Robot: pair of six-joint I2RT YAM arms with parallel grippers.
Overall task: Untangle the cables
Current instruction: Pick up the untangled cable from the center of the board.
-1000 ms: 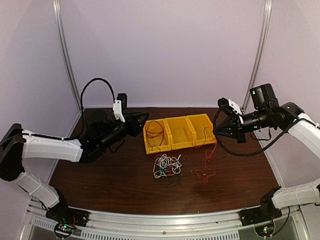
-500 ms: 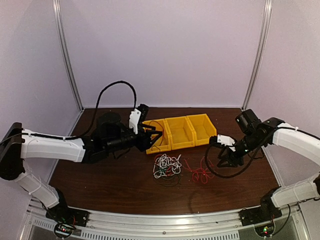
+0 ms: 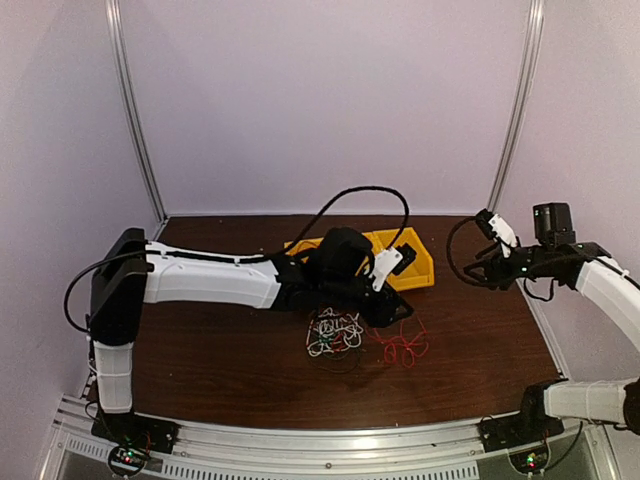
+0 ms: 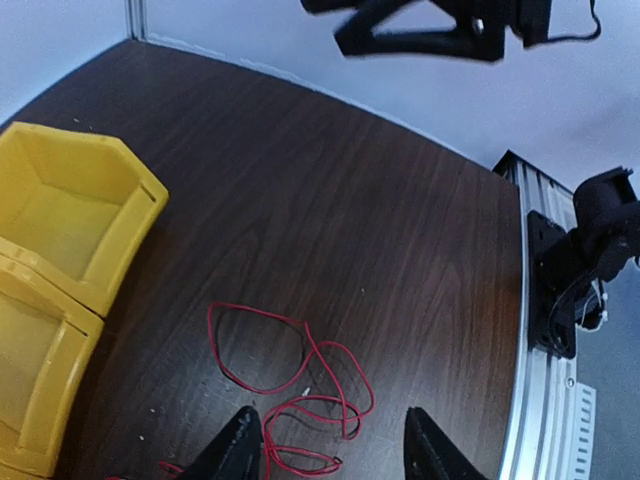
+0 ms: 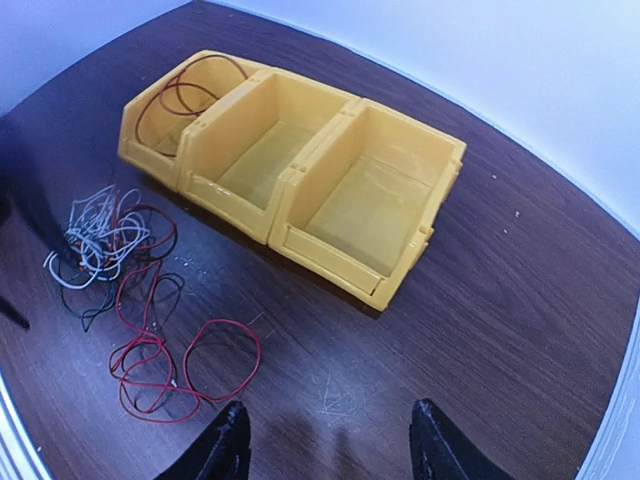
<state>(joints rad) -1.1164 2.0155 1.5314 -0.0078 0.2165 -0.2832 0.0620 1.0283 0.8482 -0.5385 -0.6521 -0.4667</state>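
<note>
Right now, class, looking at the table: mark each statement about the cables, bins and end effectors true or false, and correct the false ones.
1. A red cable lies coiled in an end bin. True.
2. The middle bin holds a white cable. False: it is empty.
3. The left end effector grips the loose red cable. False: it is open above that cable, which lies on the table.
4. The right end effector holds nothing. True.
</note>
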